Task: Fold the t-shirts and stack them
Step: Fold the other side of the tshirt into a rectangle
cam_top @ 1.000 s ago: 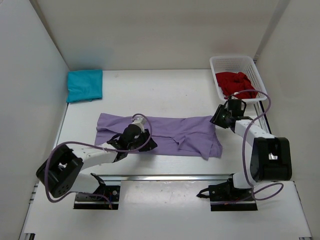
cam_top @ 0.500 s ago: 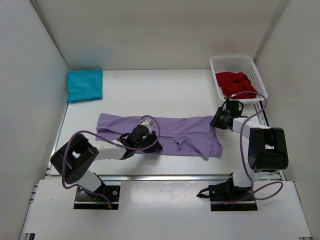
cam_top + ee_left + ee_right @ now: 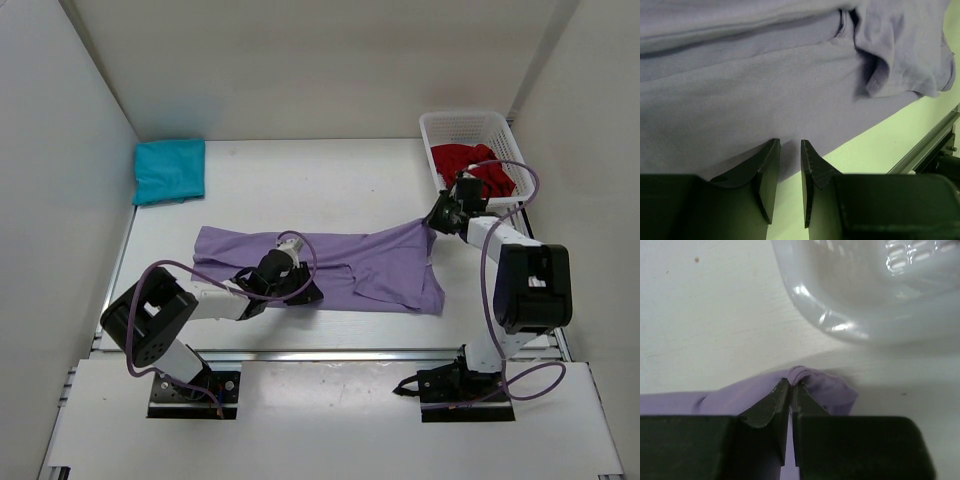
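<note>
Your right gripper (image 3: 437, 215) (image 3: 791, 385) has its jaws closed tight on a small bunch of the lavender t-shirt (image 3: 350, 265) (image 3: 740, 395) at its far right corner, and the cloth rises to a peak there. That pinch sits just beside the near wall of the white mesh basket (image 3: 465, 118) (image 3: 855, 290).

Your left gripper (image 3: 300, 292) (image 3: 790, 150) is low at the shirt's near hem, around the middle of its length. Its jaws stand a narrow gap apart, with nothing clamped between them. The left wrist view shows the hem (image 3: 765, 90) crossing just past the fingertips.

The lavender shirt lies spread lengthwise, left to right, across the middle of the table (image 3: 300, 180), somewhat rumpled on its right half. The teal t-shirt (image 3: 168, 170) lies folded in the far left corner. The dark red t-shirt (image 3: 470, 165) is bunched inside the basket in the far right corner.
</note>
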### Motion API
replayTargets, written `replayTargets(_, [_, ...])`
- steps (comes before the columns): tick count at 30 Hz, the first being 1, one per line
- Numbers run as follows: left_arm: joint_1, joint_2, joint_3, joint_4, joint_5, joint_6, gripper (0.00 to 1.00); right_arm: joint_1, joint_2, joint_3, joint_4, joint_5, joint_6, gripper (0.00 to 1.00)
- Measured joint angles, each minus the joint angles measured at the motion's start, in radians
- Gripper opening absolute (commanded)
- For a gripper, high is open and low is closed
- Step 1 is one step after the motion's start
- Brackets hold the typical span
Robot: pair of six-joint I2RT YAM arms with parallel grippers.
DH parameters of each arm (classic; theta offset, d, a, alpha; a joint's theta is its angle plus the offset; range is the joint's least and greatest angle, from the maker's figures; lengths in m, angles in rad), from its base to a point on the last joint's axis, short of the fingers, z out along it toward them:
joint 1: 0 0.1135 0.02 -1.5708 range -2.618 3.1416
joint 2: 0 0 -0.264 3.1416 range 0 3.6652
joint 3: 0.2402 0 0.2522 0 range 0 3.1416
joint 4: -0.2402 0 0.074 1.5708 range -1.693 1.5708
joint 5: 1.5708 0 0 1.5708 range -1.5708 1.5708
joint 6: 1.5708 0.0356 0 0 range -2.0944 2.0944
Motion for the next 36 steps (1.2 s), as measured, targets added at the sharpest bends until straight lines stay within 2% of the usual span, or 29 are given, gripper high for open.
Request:
replayTargets(3, [0.003,-0.001,-0.007,0.011,0.005,0.000,0.35,-0.008,0.051,0.037,0.018,-0.010,-0.001,0.03])
replayTargets(4, [0.003,-0.001,-0.008,0.013,0.005,0.000,0.35,-0.010,0.066,0.040,0.023,-0.011,-0.001,0.06])
replayTargets(5, [0.003,-0.001,-0.008,0.014,0.005,0.000,0.35,-0.011,0.079,0.040,0.026,-0.011,-0.001,0.10])
replayTargets(7, [0.003,-0.001,-0.008,0.014,0.005,-0.001,0.35,-0.011,0.100,0.040,0.032,-0.010,0.001,0.25])
replayTargets(9, [0.003,-0.002,-0.010,0.017,0.006,-0.001,0.34,-0.011,0.105,0.040,0.034,-0.010,-0.002,0.29])
replayTargets(12, [0.004,-0.013,-0.013,0.005,0.005,0.000,0.35,-0.002,0.089,0.039,0.033,-0.001,-0.013,0.29])
replayTargets(15, [0.014,-0.040,-0.014,-0.033,0.005,0.003,0.35,0.017,0.000,0.013,0.012,0.031,-0.014,0.26])
replayTargets(16, [0.021,-0.056,-0.014,-0.051,0.006,0.004,0.36,0.030,-0.047,-0.005,0.009,0.045,-0.013,0.22])
replayTargets(17, [0.033,-0.076,-0.014,-0.071,0.006,0.006,0.36,0.047,-0.099,-0.026,0.009,0.057,-0.010,0.13])
replayTargets(19, [0.066,-0.125,-0.014,-0.103,0.009,0.008,0.35,0.087,-0.206,-0.094,0.043,0.069,0.008,0.00])
replayTargets(23, [0.223,-0.276,-0.013,-0.153,0.008,0.008,0.37,0.182,-0.382,-0.291,0.103,0.040,0.058,0.00])
replayTargets(28, [0.562,-0.417,-0.040,-0.149,0.015,-0.014,0.39,0.275,-0.464,-0.508,0.106,0.006,0.097,0.00])
replayTargets(32, [0.734,-0.388,-0.055,-0.153,0.002,-0.021,0.40,0.284,-0.519,-0.627,0.106,-0.018,0.124,0.00])
replayTargets(36, [0.840,-0.252,-0.055,-0.154,0.006,-0.031,0.38,0.248,-0.550,-0.663,0.130,-0.043,0.148,0.00])
